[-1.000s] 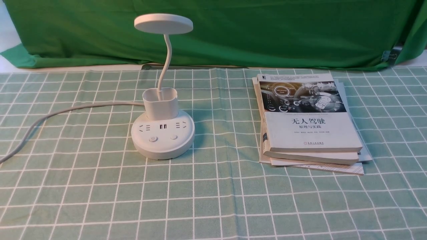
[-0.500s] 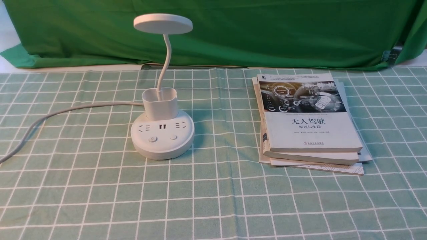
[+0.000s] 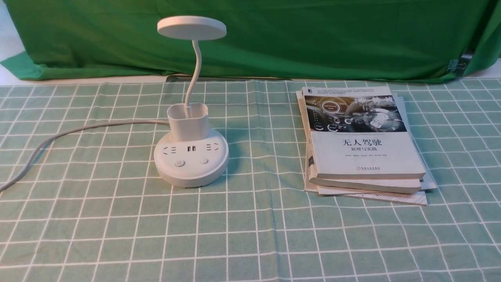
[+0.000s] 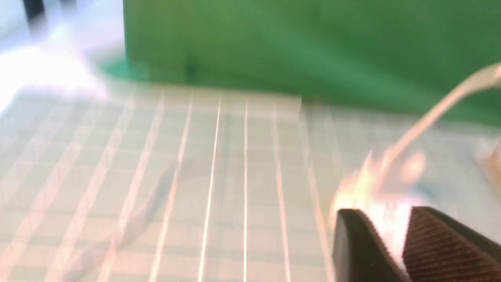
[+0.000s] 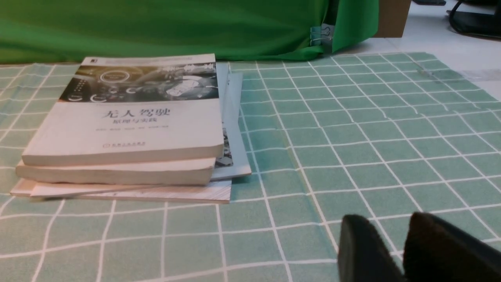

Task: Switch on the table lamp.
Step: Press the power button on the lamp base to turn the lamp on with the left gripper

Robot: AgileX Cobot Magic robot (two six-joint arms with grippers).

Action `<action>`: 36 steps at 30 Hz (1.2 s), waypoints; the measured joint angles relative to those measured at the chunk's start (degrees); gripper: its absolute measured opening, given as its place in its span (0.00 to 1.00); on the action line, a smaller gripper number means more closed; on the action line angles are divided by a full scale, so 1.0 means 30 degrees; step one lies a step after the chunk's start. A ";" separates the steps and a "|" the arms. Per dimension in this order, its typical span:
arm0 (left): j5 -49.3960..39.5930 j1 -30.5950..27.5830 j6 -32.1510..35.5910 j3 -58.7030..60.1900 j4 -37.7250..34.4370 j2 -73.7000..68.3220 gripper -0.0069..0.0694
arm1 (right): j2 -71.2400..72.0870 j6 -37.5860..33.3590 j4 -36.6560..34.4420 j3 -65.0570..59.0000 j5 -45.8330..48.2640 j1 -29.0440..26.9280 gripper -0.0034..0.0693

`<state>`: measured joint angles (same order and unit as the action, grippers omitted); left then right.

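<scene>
Seeing books (image 3: pixel 362 145) beside the lamp (image 3: pixel 190 150), nothing blocks it. My wrist views alone show the left gripper (image 4: pixel 395 235) and right gripper (image 5: pixel 387 243), each slightly parted.

1. In the front view, the table lamp (image 3: pixel 191 156) sits a very small step toward 3 o'clock compared with half a second ago, so it is back where it was one second ago.
2. Its round head (image 3: pixel 191 27) made the same small shift toward 3 o'clock.
3. No arm has come into the front view at any of the three moments.
</scene>
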<state>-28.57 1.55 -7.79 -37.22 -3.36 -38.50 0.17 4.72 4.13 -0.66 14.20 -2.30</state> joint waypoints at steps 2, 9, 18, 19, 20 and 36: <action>-0.0091 0.0000 0.0483 0.0306 -0.1132 -0.1293 0.19 | 0.0000 0.0000 0.0000 0.0000 0.0000 0.0000 0.37; -0.0929 0.0000 0.7051 0.0414 -0.9404 -0.5648 0.09 | 0.0000 -0.0022 0.0000 0.0000 0.0000 0.0000 0.37; -0.2501 0.3573 0.8775 -0.2896 -1.2633 -1.3012 0.09 | 0.0000 -0.0022 0.0000 0.0000 0.0000 0.0000 0.37; -0.2501 0.4218 0.7989 -0.3671 -1.1770 -1.3866 0.09 | 0.0000 -0.0006 0.0000 0.0000 0.0000 0.0000 0.37; -0.2476 0.4819 0.7121 -0.4504 -1.0727 -1.4736 0.09 | 0.0000 0.0001 0.0000 0.0000 0.0000 0.0000 0.37; -0.3679 0.7765 0.1981 -1.4382 0.0354 -2.3833 0.09 | 0.0000 -0.0019 0.0000 0.0000 -0.0022 0.0000 0.37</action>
<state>-39.60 24.84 -1.84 -80.37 -2.30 -110.00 0.17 4.67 4.13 -0.66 14.13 -2.30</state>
